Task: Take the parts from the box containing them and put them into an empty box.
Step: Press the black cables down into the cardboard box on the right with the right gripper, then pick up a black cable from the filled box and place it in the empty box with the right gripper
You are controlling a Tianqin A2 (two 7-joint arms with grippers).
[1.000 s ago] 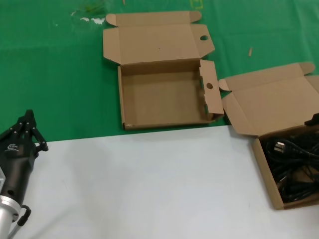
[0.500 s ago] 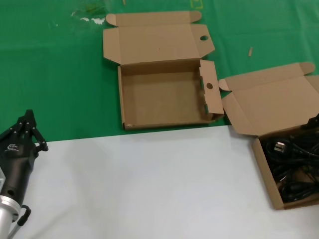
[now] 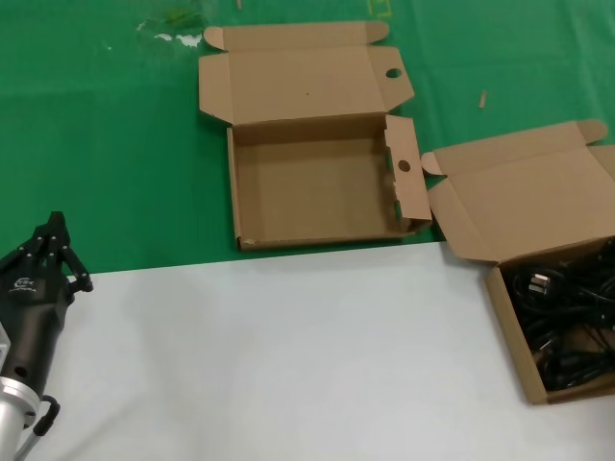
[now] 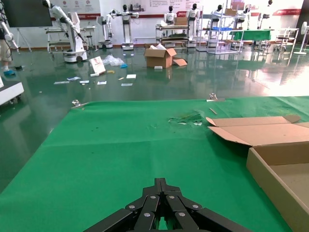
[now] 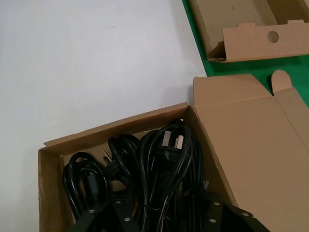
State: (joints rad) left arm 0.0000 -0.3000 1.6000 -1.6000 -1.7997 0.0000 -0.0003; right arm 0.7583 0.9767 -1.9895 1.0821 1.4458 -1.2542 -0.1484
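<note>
The black power cables (image 3: 567, 307) lie tangled in the plain-flapped cardboard box (image 3: 506, 322) at the right, its lid open behind it. The empty box (image 3: 317, 192) with round-holed flaps stands open at the middle back on the green cloth. My right gripper (image 5: 166, 212) is just inside the head view's right edge. In the right wrist view it hangs open just above the cables (image 5: 159, 159), a jaw to either side of the pile, inside the box (image 5: 111, 128). My left gripper (image 3: 56, 223) is parked at the near left, shut and empty (image 4: 161, 182).
The near half of the table is white (image 3: 288, 355), the far half is green cloth (image 3: 115, 144). Small scraps (image 3: 178, 38) lie at the cloth's far edge. The empty box's wall (image 4: 280, 169) shows in the left wrist view.
The black tip of my right gripper, seen at the head view's right edge above the cable box, has moved down into the box. The left arm and both boxes have not moved.
</note>
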